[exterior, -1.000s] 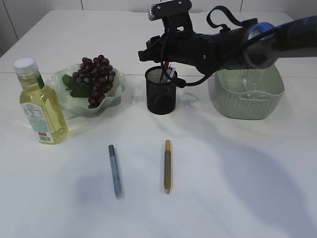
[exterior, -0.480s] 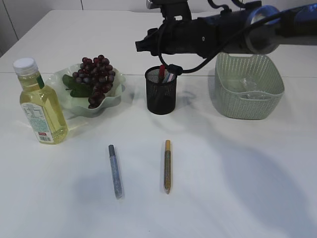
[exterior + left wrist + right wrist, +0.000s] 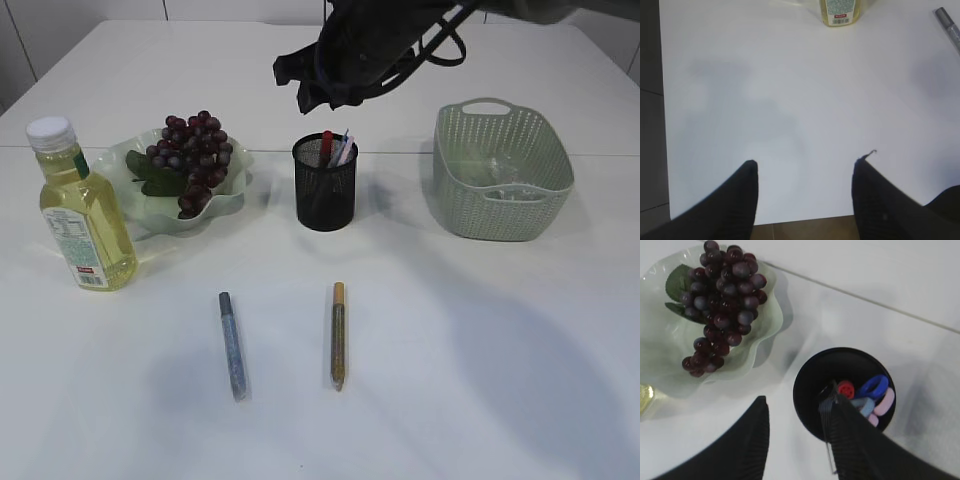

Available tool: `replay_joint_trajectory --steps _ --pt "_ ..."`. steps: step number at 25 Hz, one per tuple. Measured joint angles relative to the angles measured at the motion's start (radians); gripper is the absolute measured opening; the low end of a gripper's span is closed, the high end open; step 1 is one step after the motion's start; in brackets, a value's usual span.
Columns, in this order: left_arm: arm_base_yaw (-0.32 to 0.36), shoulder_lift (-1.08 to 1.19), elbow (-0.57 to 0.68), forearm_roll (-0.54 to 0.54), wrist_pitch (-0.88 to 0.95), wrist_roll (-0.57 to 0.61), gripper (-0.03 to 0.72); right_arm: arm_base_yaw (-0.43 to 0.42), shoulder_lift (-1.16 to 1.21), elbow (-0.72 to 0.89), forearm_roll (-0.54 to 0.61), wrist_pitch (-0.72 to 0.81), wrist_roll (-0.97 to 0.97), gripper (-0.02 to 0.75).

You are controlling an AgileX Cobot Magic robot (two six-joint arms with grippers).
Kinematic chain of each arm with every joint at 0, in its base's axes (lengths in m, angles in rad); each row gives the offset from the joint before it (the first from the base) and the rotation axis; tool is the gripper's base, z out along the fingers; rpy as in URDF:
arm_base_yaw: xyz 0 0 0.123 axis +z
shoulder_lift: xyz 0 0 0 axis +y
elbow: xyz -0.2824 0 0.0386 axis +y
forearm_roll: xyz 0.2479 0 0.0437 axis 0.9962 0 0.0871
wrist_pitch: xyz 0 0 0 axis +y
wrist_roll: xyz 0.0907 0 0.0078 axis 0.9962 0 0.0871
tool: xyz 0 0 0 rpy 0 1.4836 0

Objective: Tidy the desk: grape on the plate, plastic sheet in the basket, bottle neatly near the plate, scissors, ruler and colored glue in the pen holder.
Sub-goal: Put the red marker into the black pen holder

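Note:
The black mesh pen holder (image 3: 325, 190) holds a red-capped glue stick (image 3: 327, 140) and scissors handles. In the right wrist view the holder (image 3: 812, 390) shows the red cap (image 3: 845, 389) and a blue scissors handle (image 3: 874, 387). My right gripper (image 3: 305, 88) is open and empty, hovering above the holder; in its own view (image 3: 796, 401) it sits over the holder's left rim. Grapes (image 3: 192, 158) lie on the pale green plate (image 3: 232, 198). The oil bottle (image 3: 82, 215) stands left of the plate. A grey glue pen (image 3: 232, 345) and a gold glue pen (image 3: 339, 335) lie on the table. My left gripper (image 3: 805, 162) is open and empty.
The green basket (image 3: 503, 205) stands at the right with a clear plastic sheet inside. The left wrist view shows the table's near edge, the bottle's base (image 3: 842, 10) and the grey pen's tip (image 3: 950, 30). The left gripper does not show in the exterior view.
My right arm has shifted and turned above the pen holder. The red-capped glue stick stays in the holder. Nothing else moved.

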Motion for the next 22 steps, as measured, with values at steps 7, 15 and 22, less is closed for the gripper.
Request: replay_joint_trajectory --steps 7,15,22 --pt "0.0 0.0 0.0 0.0 0.0 -0.008 0.434 0.0 0.0 -0.162 0.004 0.304 0.026 0.334" --pt "0.0 0.0 0.0 0.0 0.0 -0.024 0.434 0.0 0.0 -0.201 -0.003 0.52 0.058 0.334" --pt "0.0 0.0 0.0 0.0 0.0 -0.038 0.434 0.0 -0.022 -0.203 -0.01 0.53 0.103 0.334"
